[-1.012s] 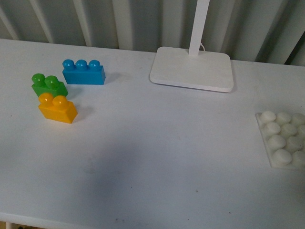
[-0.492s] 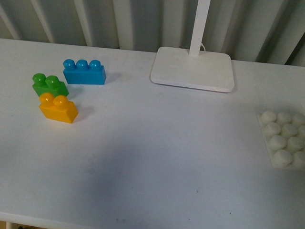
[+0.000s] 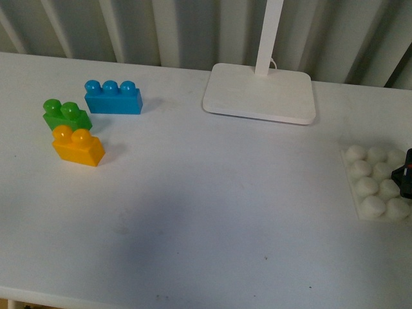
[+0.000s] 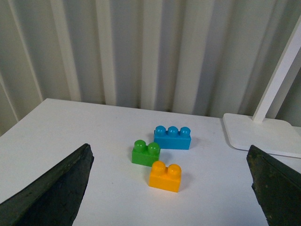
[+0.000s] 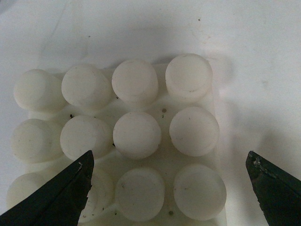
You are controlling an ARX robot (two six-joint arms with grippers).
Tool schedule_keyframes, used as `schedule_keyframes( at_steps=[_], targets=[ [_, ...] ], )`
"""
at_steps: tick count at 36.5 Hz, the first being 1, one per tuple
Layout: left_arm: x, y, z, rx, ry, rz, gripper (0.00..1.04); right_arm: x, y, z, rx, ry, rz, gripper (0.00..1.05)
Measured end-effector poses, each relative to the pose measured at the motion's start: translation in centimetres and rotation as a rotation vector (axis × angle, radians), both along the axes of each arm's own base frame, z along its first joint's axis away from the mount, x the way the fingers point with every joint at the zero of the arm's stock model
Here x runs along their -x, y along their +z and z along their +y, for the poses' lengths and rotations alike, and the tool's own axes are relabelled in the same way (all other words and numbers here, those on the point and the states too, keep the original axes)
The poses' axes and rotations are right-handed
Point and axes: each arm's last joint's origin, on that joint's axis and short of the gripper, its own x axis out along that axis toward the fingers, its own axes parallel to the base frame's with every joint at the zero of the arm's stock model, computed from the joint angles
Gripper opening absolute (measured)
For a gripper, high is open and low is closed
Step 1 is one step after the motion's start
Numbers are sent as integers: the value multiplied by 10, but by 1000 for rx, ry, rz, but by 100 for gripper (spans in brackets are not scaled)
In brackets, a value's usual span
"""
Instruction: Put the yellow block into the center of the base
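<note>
The right gripper point(image 5: 168, 159) is hanging with its fingers spread wide and nothing between them, looking down at a slant onto the base point(image 5: 141, 134), whose round studs are filling the right wrist view; in the front view only a dark sliver of that arm is showing at the far right edge, over the plate. The left gripper point(image 4: 168, 151) is likewise gaping wide and empty, hovering above the table point(image 3: 206, 212) and facing the yellow block point(image 4: 165, 177), which is sitting upright on the table's left side, well apart from the base. The green brick point(image 4: 146, 152) is lying just beside it, whether touching I cannot tell, with the blue brick point(image 4: 172, 138) a little beyond. By my reading the task is only beginning, the pick not yet made. The next move is calling for the right claw to be closing on the base, before dragging it toward the table's middle
</note>
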Motion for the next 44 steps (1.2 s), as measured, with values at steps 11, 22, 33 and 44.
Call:
schedule_keyframes(
  at_steps=[11, 22, 33, 44],
  targets=[
    [0, 0, 0, 0, 0, 0, 98, 8, 0, 54, -39, 109, 30, 95],
    [0, 0, 0, 0, 0, 0, 98, 11, -2, 103, -81, 115, 57, 95],
    [0, 0, 0, 0, 0, 0, 98, -7, -2, 168, -126, 109, 59, 95],
    [0, 0, 0, 0, 0, 0, 98, -19, 0, 220, -183, 129, 64, 95]
  ],
)
